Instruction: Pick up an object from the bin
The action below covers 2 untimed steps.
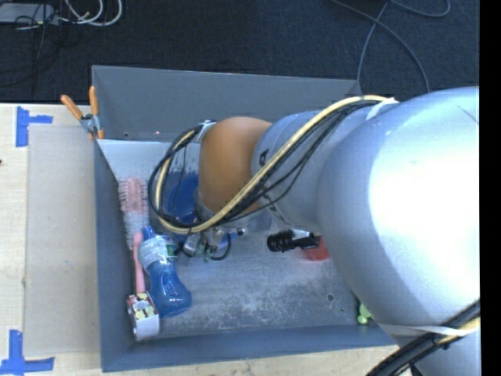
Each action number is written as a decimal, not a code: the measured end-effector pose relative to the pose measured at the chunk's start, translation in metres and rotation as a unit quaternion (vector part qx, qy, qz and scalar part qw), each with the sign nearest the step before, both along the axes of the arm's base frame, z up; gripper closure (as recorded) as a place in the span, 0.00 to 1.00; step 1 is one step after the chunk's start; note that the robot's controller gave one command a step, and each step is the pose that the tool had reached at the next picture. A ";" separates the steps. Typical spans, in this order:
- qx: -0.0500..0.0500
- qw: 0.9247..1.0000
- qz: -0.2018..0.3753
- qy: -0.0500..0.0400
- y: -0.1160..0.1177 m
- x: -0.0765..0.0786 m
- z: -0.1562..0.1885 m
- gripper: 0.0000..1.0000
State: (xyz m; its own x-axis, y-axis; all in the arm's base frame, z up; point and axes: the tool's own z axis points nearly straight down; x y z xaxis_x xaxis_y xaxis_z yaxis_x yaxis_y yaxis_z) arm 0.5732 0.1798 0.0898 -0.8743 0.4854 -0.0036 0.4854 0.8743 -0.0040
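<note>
The arm (407, 210) reaches in from the right across the grey bin (235, 104). Its orange cover (227, 163) and looped black and yellow cables (174, 180) hang over the left middle of the bin. The gripper (207, 246) sits low beneath them, near the floor, and whether it is spread or pressed together cannot be told.

Just beside it, to the left, a blue bottle (166, 288) lies along the left wall. The bottle has a pale label, and its print is too small to read. A pink brush (131, 198) lies against the same wall, touching the bottle. A small box (143, 313) with unreadable print lies in the front left corner.

A blue thing (182, 196) lies partly hidden under the cover. A black cylinder (288, 241) rests on a red thing (315, 251) to the right of the gripper. A green thing (362, 316) peeps out by the arm.
</note>
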 end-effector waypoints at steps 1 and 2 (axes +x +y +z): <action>-0.001 1.000 0.001 0.004 -0.001 -0.002 0.045 1.00; -0.001 1.000 0.002 0.004 -0.001 -0.002 0.074 1.00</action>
